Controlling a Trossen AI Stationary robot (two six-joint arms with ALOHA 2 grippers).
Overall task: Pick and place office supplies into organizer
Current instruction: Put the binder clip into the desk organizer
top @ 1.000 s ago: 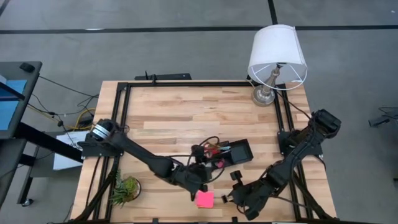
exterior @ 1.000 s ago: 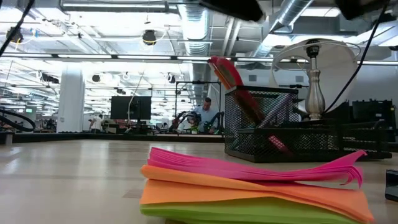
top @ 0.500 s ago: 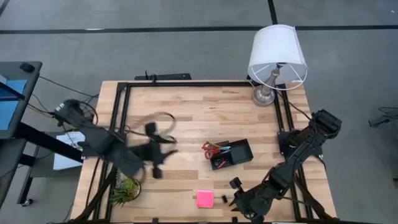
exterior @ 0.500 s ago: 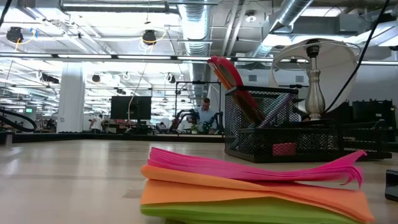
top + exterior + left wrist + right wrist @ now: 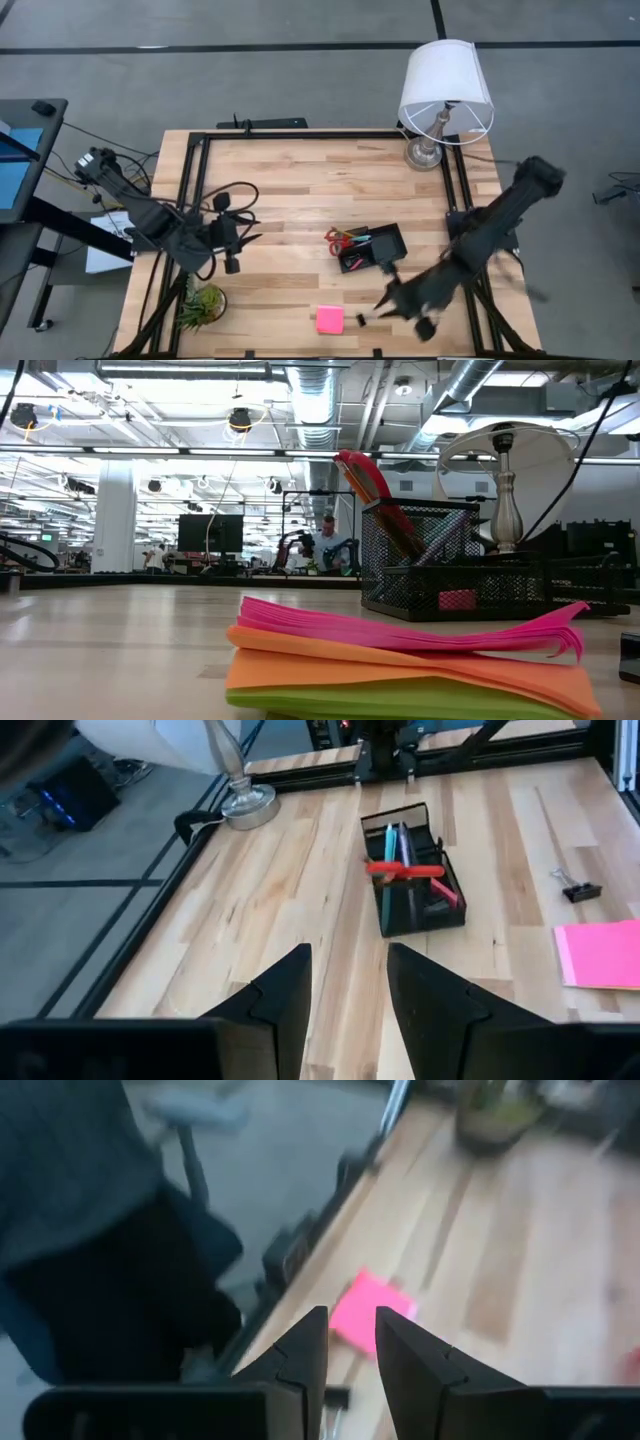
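So the black mesh organizer sits around the middle of the wooden table, and it already has the red-handled scissors lying across it, plus a couple of pens and something pink down in a low compartment. The pink sticky-note pad is out on the table near the front edge, well apart from the organizer, and a black binder clip lies on the wood just beside the pad.

Left gripper is over by the left side of the table, near the little green plant, with its fingers parted and nothing between them. Right gripper hangs above the front edge, close to the pad, fingers only slightly apart and empty. The white-shaded lamp stands at the back right corner.
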